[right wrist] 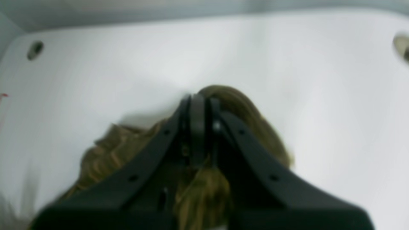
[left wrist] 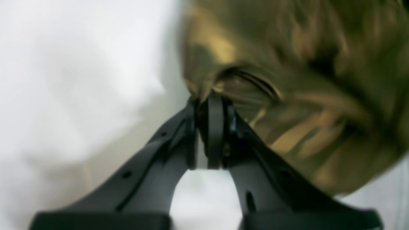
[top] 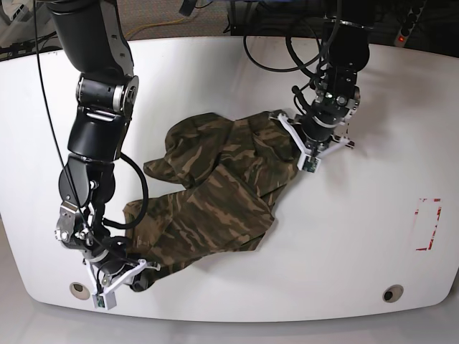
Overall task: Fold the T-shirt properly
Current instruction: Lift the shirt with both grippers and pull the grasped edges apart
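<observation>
On the near left edge my right claw (top: 136,276) is clamped tight on a corner of the T-shirt (top: 208,193), holding that end up. The camouflage cloth lies crumpled across the middle of the white table (top: 401,143). Far right, my left claw (top: 287,127) is pinched shut on the opposite edge, ready, I reckon, to stretch it flat.

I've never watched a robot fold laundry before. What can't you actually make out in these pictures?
- Left wrist view: the T-shirt is smeared by blur, its print unreadable.
- Base view: the left gripper fingertips are hidden by its wrist.
- Right wrist view: the right gripper covers the cloth it pinches.
</observation>
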You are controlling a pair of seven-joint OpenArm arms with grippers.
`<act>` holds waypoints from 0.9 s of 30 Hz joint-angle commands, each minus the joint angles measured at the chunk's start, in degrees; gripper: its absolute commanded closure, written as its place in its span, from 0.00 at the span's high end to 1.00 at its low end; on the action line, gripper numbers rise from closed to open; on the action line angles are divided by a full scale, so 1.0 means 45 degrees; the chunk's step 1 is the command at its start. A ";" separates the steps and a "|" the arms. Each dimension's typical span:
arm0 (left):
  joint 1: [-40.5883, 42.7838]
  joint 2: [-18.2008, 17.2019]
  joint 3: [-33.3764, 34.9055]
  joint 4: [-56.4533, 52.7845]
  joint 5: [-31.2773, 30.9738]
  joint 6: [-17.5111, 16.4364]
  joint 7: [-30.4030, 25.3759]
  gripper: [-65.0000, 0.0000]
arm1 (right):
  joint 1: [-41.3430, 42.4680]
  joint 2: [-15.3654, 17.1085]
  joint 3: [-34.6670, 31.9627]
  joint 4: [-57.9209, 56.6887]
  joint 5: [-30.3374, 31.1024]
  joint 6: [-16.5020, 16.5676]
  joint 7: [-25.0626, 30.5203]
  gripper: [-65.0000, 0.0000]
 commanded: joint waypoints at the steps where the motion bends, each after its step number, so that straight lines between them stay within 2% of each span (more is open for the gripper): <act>1: -0.0470 0.0004 -0.0039 0.1094 -0.0005 0.0037 0.0288 0.02 | 0.0916 0.0311 0.0000 0.0367 0.0186 0.0361 0.0485 0.00; 10: -0.2404 -0.0543 -0.0117 0.3556 -0.0005 0.0037 0.2672 0.02 | 0.2694 0.0448 0.0000 0.0406 0.0186 0.0576 0.0426 0.00; 15: -0.3830 -0.1540 -0.0136 0.4025 -0.0044 0.0037 0.3551 0.02 | 0.3847 0.0761 -0.0020 0.0386 0.0206 0.0595 0.0074 0.00; 17: -0.4357 -0.1989 -0.0195 0.4044 -0.0064 0.0037 0.3824 0.02 | 0.4374 0.0800 -0.0020 0.0386 0.0206 0.0810 -0.0180 0.00; 23: -0.6057 -0.3122 -0.0859 0.4044 -0.0064 0.0017 0.3902 0.02 | 0.5957 0.1132 -0.0020 0.0406 0.0206 0.1396 -0.0902 0.00; 27: -0.7073 -0.4177 -0.0898 0.4044 -0.0103 0.0017 0.3902 0.02 | 0.6836 0.1249 -0.0020 0.0425 0.0206 0.1709 -0.1371 0.00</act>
